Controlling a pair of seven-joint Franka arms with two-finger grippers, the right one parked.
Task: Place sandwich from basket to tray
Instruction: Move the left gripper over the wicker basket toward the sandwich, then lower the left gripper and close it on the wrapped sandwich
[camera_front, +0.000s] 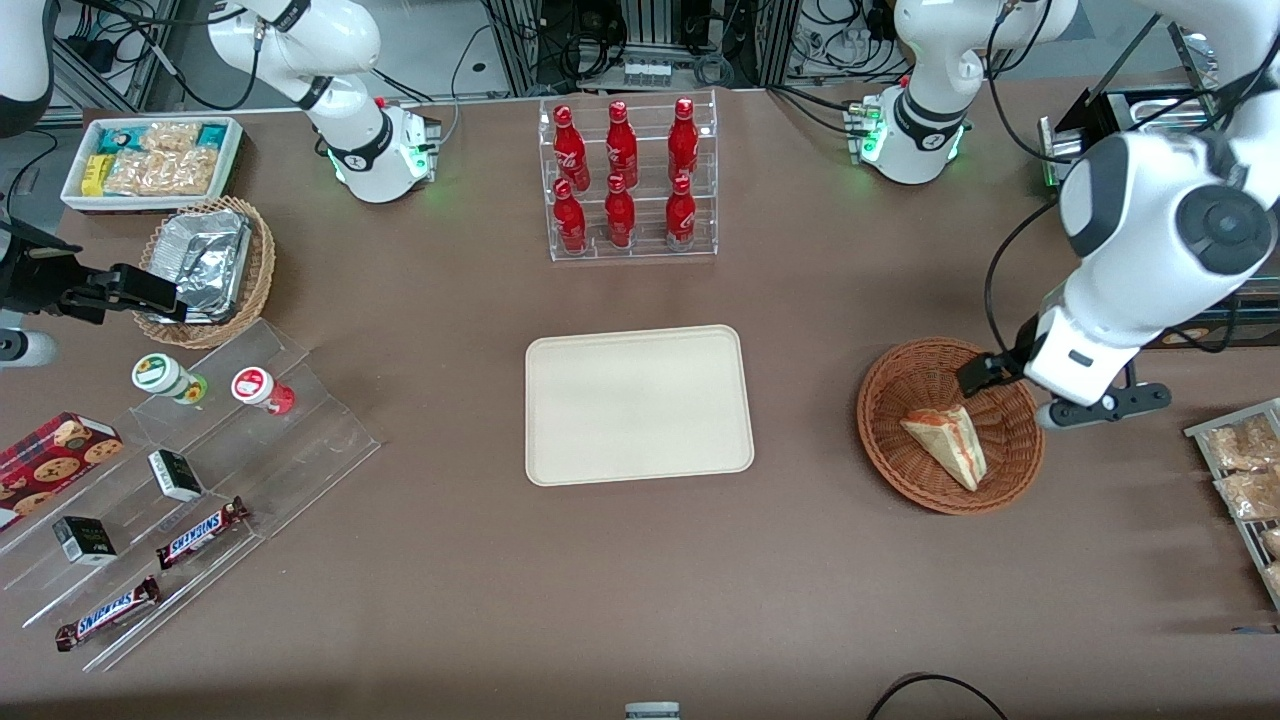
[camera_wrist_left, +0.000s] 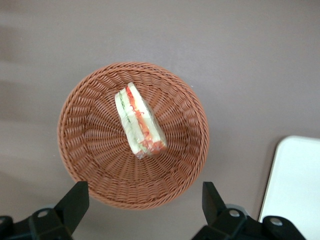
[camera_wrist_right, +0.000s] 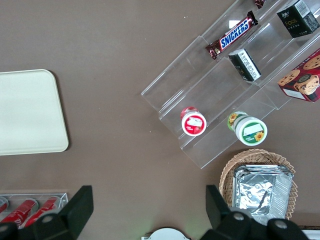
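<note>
Fingers of your left gripper (camera_wrist_left: 144, 205) are spread wide with nothing between them, hanging above the rim of the reddish wicker basket (camera_wrist_left: 90, 145), which calls for a move across over the sandwich before the descent. Your target, the wrapped sandwich wedge (camera_wrist_left: 138, 120), lies inside that basket near its middle, filling edge turned up, so you could likely close across the bread faces. Toward the parked arm's end of the table, well apart from the basket, the cream tray (camera_front: 640, 404) sits bare and flat, ready to receive it.
</note>
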